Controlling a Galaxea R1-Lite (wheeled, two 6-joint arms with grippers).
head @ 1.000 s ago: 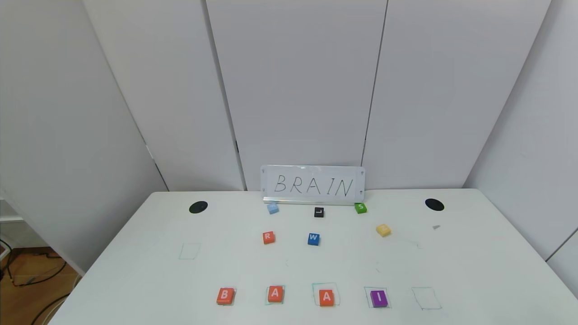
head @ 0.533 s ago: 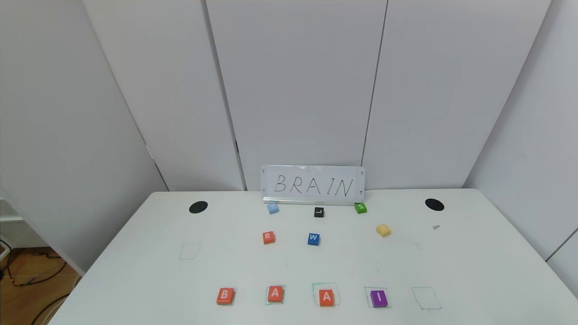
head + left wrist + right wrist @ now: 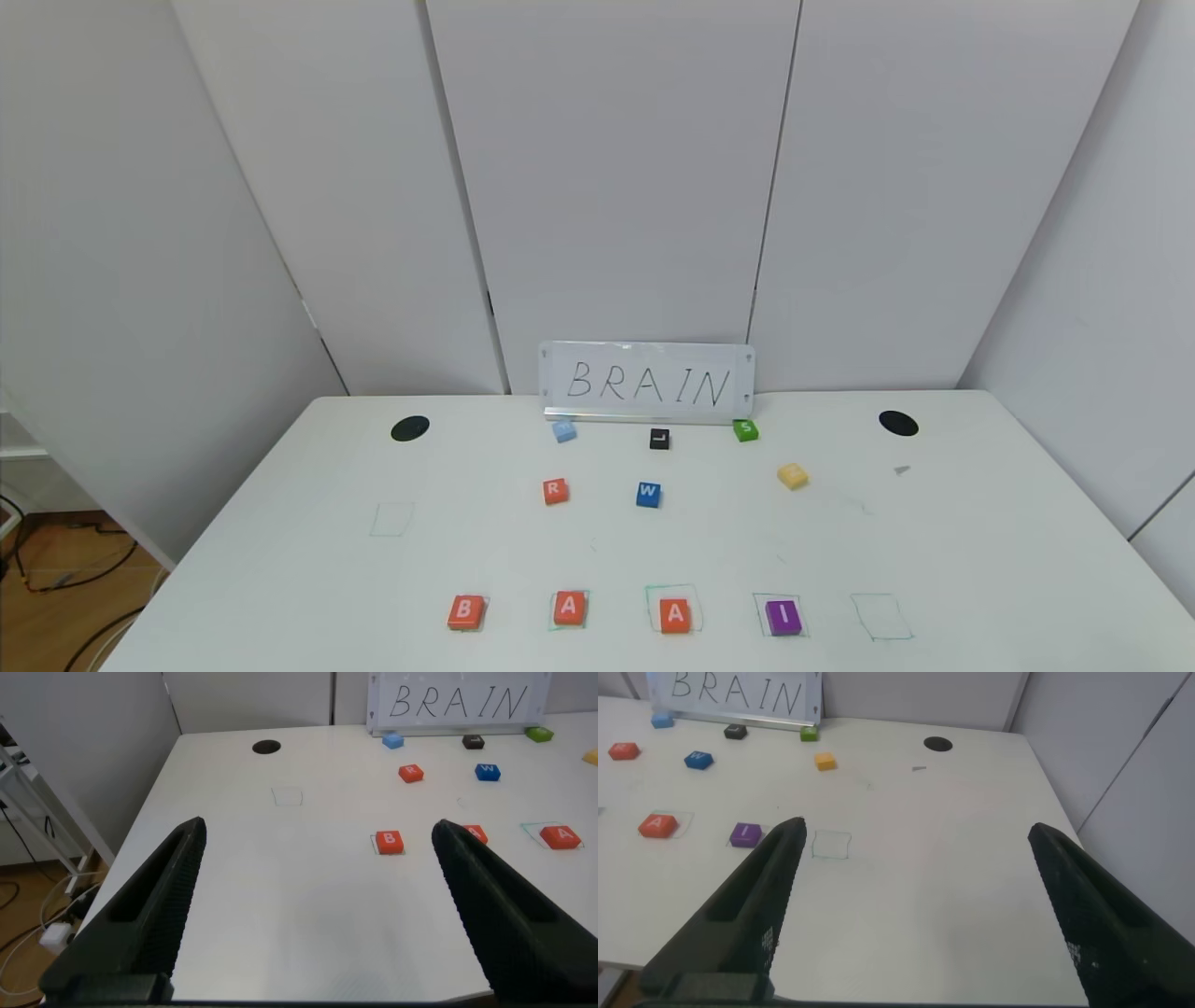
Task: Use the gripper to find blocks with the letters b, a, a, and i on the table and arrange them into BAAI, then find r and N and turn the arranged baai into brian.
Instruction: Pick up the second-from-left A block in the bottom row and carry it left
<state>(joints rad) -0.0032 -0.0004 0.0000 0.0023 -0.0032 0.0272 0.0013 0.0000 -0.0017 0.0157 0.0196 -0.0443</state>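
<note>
Near the front edge of the white table (image 3: 980, 560), the blocks stand in a row: orange B (image 3: 465, 612), orange A (image 3: 569, 608), orange A (image 3: 674, 615) and purple I (image 3: 783, 617). The two A blocks and the I lie in green outlines. The orange r (image 3: 555, 491) and pale yellow N (image 3: 793, 476) lie farther back. Neither gripper shows in the head view. My left gripper (image 3: 319, 829) hangs open and empty over the table's front left, short of B (image 3: 390, 842). My right gripper (image 3: 917, 831) hangs open and empty over the front right, beside I (image 3: 745, 833).
A sign reading BRAIN (image 3: 646, 383) stands at the back. Before it lie a light blue block (image 3: 564, 430), a black L (image 3: 659, 439), a green S (image 3: 745, 430) and a blue W (image 3: 649, 495). An empty green outline (image 3: 881, 617) lies right of I, another (image 3: 392, 519) at left.
</note>
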